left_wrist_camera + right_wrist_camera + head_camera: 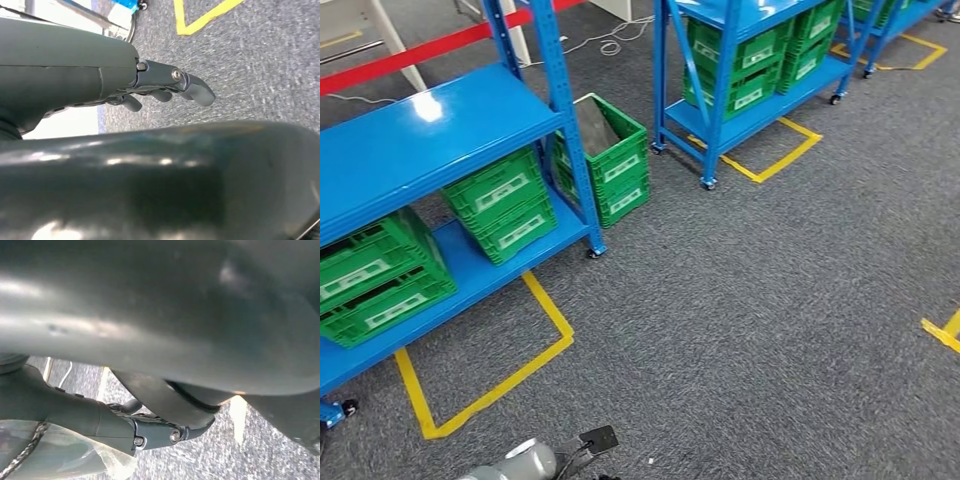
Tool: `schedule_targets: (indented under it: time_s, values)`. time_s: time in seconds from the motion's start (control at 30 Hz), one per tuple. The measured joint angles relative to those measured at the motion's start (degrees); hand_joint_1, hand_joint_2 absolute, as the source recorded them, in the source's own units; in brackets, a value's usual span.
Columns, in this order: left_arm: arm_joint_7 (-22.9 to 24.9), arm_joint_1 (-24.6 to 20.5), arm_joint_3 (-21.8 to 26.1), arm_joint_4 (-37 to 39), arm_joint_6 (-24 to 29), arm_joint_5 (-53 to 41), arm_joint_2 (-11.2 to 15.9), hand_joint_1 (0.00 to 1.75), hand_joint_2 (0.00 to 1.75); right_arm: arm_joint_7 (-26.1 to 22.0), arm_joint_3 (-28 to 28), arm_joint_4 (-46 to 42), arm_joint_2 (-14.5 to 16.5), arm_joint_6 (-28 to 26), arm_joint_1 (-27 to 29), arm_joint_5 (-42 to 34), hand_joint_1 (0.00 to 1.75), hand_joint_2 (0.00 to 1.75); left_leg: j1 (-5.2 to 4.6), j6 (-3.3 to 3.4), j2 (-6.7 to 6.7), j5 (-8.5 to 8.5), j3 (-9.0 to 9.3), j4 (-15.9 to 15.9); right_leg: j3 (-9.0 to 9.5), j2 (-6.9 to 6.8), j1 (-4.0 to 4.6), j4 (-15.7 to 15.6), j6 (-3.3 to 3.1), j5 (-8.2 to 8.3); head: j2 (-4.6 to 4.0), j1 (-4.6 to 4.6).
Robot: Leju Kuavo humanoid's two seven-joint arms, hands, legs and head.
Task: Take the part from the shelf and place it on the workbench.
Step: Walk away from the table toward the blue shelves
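Two blue shelves (433, 140) hold green crates (505, 205) above grey carpet. My left hand (166, 87) hangs empty, fingers loosely apart. My right hand (151, 432) holds nothing.

My right hand (113, 425) reaches in from the edge of the wrist view, its dark fingers (188, 432) held fairly straight. A clear plastic wrap (68, 455) lies against the hand on its back, with a braided cord (26, 452) running along it; my fingers do not grip it. Beyond the hand is grey carpet (226, 460) crossed by pale tape lines (238, 412).
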Motion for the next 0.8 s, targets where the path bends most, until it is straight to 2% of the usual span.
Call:
schedule_targets:
  time_s: [0.07, 0.1, 0.13, 0.17, 0.2, 0.27, 0.3, 0.33, 0.37, 0.4, 0.43, 0.47, 0.5, 0.53, 0.57, 0.6, 0.63, 0.7, 0.73, 0.8]
  values:
    - [-0.2, 0.0, 0.0, 0.0, 0.0, -0.3, 0.2, 0.0, 0.0, -0.1, 0.1, 0.0, 0.0, 0.0, 0.0, 0.0, 0.0, 0.0, -0.6, 0.64, 2.73, 2.41, 3.53, -7.1, 0.35, -1.26, 0.36, 0.1, 0.42, -0.39, 0.0, 0.03]
    - [-0.5, 0.0, 0.0, 0.0, 0.0, -0.5, 0.3, 0.0, 0.0, -0.3, 0.2, 0.0, 0.0, -0.1, 0.0, 0.0, 0.0, 0.0, -0.89, 0.95, 3.63, 2.68, 4.33, -8.9, 0.46, -1.89, 0.52, 0.1, 0.66, -0.57, 0.0, 0.1]
    - [-0.8, 0.1, 0.0, 0.0, 0.0, -0.7, 0.4, 0.0, 0.0, -0.4, 0.2, 0.0, 0.1, -0.3, -0.1, 0.0, 0.0, 0.0, -1.11, 1.19, 3.72, 2.45, 4.43, -9.4, 0.54, -2.54, 0.64, 0.1, 0.9, -0.7, 0.0, 0.14]
    - [-1.2, 0.4, 0.0, 0.0, 0.0, -0.9, 0.4, 0.0, 0.0, -0.6, 0.2, 0.0, 0.3, -0.6, -0.4, -0.1, 0.0, 0.0, -1.08, 1.5, 3.05, 2.54, 4.37, -9.6, 0.68, -3.18, 0.65, 0.1, 1.13, -0.79, 0.0, 0.16]
    - [-1.5, 0.7, 0.0, 0.0, 0.0, -1.4, 0.3, 0.0, 0.0, -0.4, 0.2, 0.0, 0.6, -0.8, -0.9, -0.4, 0.0, 0.0, -0.97, 1.79, 2.41, 2.69, 4.39, -9.8, 0.69, -2.96, 0.59, 0.2, 1.44, -1.03, 0.0, 0.2]
    - [-1.8, 1.0, -0.1, 0.0, -0.2, -2.8, 0.0, 0.0, 0.0, 1.1, -0.1, 0.0, 1.4, -1.0, -2.5, -1.4, 0.0, 0.0, -0.6, 2.5, 1.12, 3.06, 4.47, -10.1, -0.44, -0.31, 0.34, 2.6, 2.0, -2.81, 0.0, 0.34]
    - [-1.8, 0.9, -0.3, 0.0, -0.6, -3.8, -0.4, 0.0, 0.0, 2.5, -0.5, 0.0, 1.8, -0.8, -3.4, -2.2, 0.0, 0.0, -0.45, 2.77, 0.49, 3.21, 4.44, -10.2, -1.98, 1.56, 0.17, 5.6, 2.23, -4.42, 0.0, 0.43]
    - [-1.6, 0.7, -0.7, 0.0, -1.1, -4.8, -0.8, 0.0, 0.0, 3.9, -0.9, 0.0, 2.1, -0.6, -4.6, -3.1, 0.0, 0.0, -0.4, 2.96, -0.22, 3.29, 4.33, -10.2, -3.97, 2.78, 0.06, 9.5, 2.35, -6.19, 0.0, 0.51]
    - [-1.4, 0.5, -1.1, 0.0, -1.7, -5.7, -1.2, 0.0, 0.0, 5.4, -1.4, 0.0, 2.4, -0.2, -5.9, -4.0, 0.0, 0.0, -0.39, 3.05, -0.94, 3.34, 4.25, -10.2, -6.02, 3.33, 0.01, 13.4, 2.48, -7.55, 0.0, 0.53]
    - [-1.1, 0.3, -1.5, 0.0, -2.2, -6.4, -1.6, 0.0, 0.0, 6.7, -2.0, 0.0, 2.5, 0.2, -7.4, -4.8, 0.0, 0.0, -0.39, 3.07, -1.66, 3.38, 4.24, -10.2, -7.56, 3.53, -0.02, 16.0, 2.56, -8.03, 0.0, 0.53]
    - [-0.9, 0.1, -1.9, 0.0, -2.7, -6.9, -1.9, 0.0, 0.0, 7.6, -2.4, 0.0, 2.7, 0.6, -8.9, -5.3, 0.0, 0.0, -0.38, 3.06, -2.4, 3.4, 4.27, -10.1, -8.14, 3.62, -0.05, 16.6, 2.59, -7.34, 0.0, 0.54]
    - [-0.7, -0.1, -2.2, 0.0, -2.9, -7.2, -2.2, 0.0, 0.0, 8.3, -2.8, 0.0, 2.7, 0.9, -10.2, -5.6, 0.0, 0.0, -0.34, 3.01, -3.17, 3.42, 4.35, -10.1, -7.6, 3.75, -0.09, 14.9, 2.57, -5.58, 0.0, 0.53]
    - [-0.6, -0.4, -2.5, 0.0, -3.0, -7.4, -2.5, 0.0, 0.0, 8.6, -3.2, 0.0, 2.7, 1.1, -11.3, -5.7, 0.0, 0.0, -0.28, 2.9, -4.0, 3.41, 4.45, -10.0, -6.12, 4.27, -0.19, 11.4, 2.54, -3.15, 0.0, 0.53]
    - [-0.5, -0.7, -2.8, 0.0, -3.0, -7.5, -2.7, 0.0, 0.0, 8.8, -3.4, 0.0, 2.8, 1.3, -12.1, -5.8, 0.0, 0.0, -0.24, 2.71, -4.81, 3.39, 4.43, -10.0, -4.38, 5.77, -0.38, 7.5, 2.53, -1.16, 0.0, 0.56]
    - [-0.3, -0.9, -3.0, 0.0, -3.1, -7.7, -3.0, 0.0, 0.0, 8.9, -3.7, 0.0, 2.8, 1.3, -12.6, -5.8, 0.0, 0.0, -0.22, 2.43, -5.66, 3.37, 4.24, -9.7, -2.73, 7.39, -0.64, 4.0, 2.49, 0.07, 0.0, 0.56]
    - [0.0, -1.1, -3.3, 0.0, -3.2, -7.9, -3.2, 0.0, 0.0, 9.0, -4.0, 0.0, 2.8, 1.4, -13.0, -5.8, 0.0, 0.0, -0.15, 2.03, -6.45, 3.43, 3.94, -9.5, -1.69, 8.73, -0.78, 1.9, 2.43, 0.56, 0.0, 0.58]
    - [0.3, -1.2, -3.4, 0.0, -3.3, -8.1, -3.3, 0.0, 0.0, 9.0, -4.1, 0.0, 2.8, 1.5, -13.1, -5.8, 0.0, 0.0, -0.07, 1.6, -7.2, 3.57, 3.57, -9.4, -1.26, 9.54, -0.85, 1.1, 2.3, 0.38, 0.0, 0.61]
    - [1.0, -1.0, -3.6, 0.0, -3.4, -8.2, -3.4, 0.0, 0.0, 8.9, -4.3, 0.0, 2.8, 1.7, -13.2, -5.6, 0.0, 0.0, 0.16, 0.86, -8.43, 3.78, 3.05, -9.4, -1.07, 8.41, -0.82, 0.9, 1.86, 0.36, 0.0, 0.64]
    - [1.3, -0.8, -3.7, 0.0, -3.4, -8.3, -3.5, 0.0, 0.0, 8.8, -4.4, 0.0, 2.8, 1.8, -13.2, -5.5, 0.0, 0.0, 0.1, 0.58, -7.85, 3.43, 2.75, -8.9, -0.94, 7.63, -0.87, 0.7, 1.55, 0.4, 0.0, 0.55]
    - [1.6, -0.8, -3.9, 0.1, -3.5, -8.4, -3.7, 0.0, 0.0, 8.7, -4.4, 0.0, 2.9, 1.9, -13.2, -5.3, 0.0, 0.0, -0.07, 0.1, -4.79, 1.07, 0.85, -4.9, -0.65, 5.77, -0.9, 0.5, 0.85, 0.35, 0.0, 0.11]
